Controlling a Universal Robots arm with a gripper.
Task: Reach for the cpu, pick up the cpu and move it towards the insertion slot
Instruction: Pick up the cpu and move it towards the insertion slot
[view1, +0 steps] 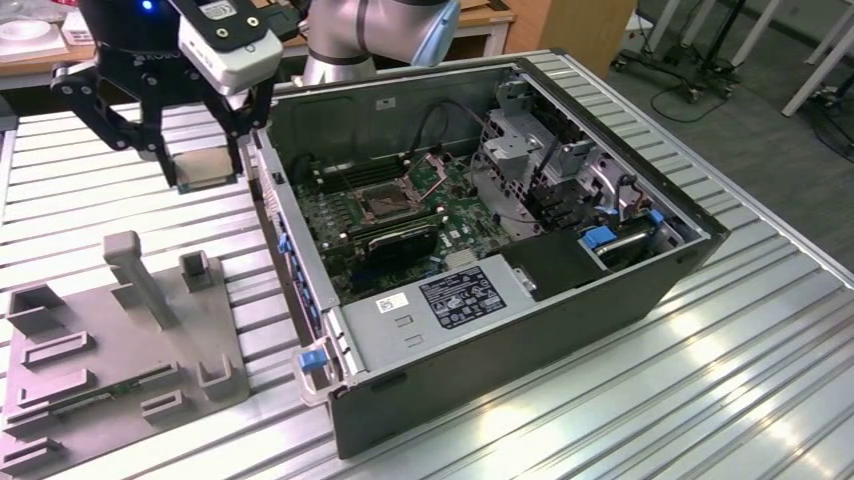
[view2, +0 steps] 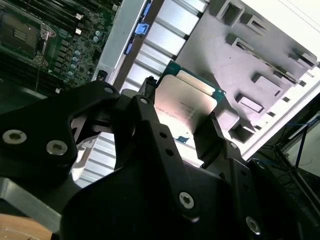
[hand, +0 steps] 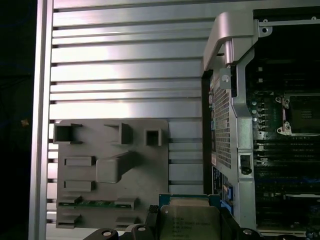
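The cpu (view1: 208, 167), a thin square chip with a pale metal face, hangs in the air above the slatted table, just off the open computer case's wall on the exterior view's left. My gripper (view1: 210, 178) is shut on it, one black finger on each side edge. Both wrist views show the cpu (view2: 187, 102) (hand: 190, 221) clamped between the fingers (view2: 210, 132). The insertion slot (view1: 387, 203), a square socket with a shiny frame and dark centre, sits on the green board inside the case, off to the exterior view's right of the gripper. It also appears in both wrist views (view2: 17, 32) (hand: 301, 112).
A grey fixture plate (view1: 127, 345) with upright blocks lies on the slatted table (view1: 747, 350) at the exterior view's left. The open computer case (view1: 534, 300) has raised walls around the board, with cables and drive cages (view1: 534, 165) beside the socket.
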